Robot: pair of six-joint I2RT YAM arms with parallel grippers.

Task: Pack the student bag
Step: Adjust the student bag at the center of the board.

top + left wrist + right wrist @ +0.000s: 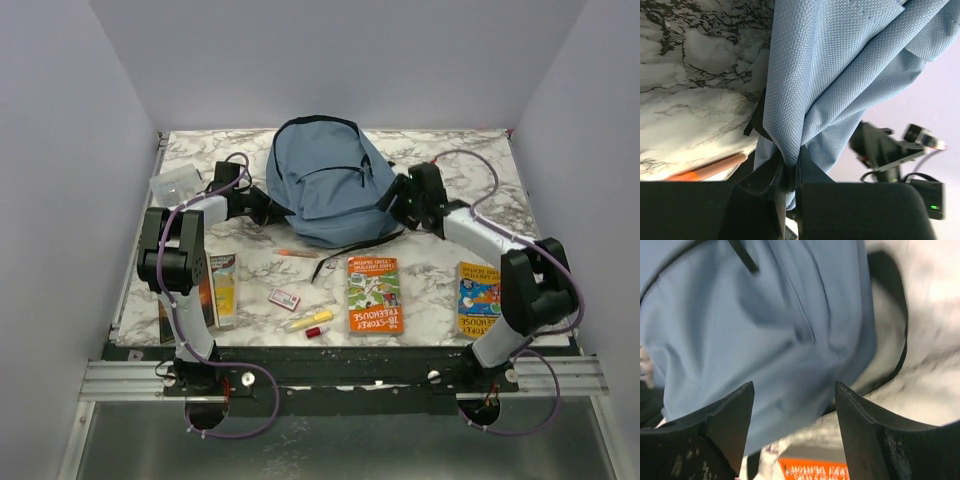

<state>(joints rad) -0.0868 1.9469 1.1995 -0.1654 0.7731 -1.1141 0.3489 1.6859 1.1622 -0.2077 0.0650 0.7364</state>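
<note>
The student bag, a dusty-blue backpack with black zippers, lies at the back middle of the marble table. My left gripper is at its left side. In the left wrist view the left gripper is shut on a pinched fold of the student bag. My right gripper is at the bag's right side. In the right wrist view the right gripper stands open just off the student bag, with nothing between its fingers. A black strap curves on the table beside it.
In front of the bag lie an orange pen, an orange book, a second book at the right and a third at the left. A small card and a yellow marker also lie there, and a clear box lies at the back left of the table.
</note>
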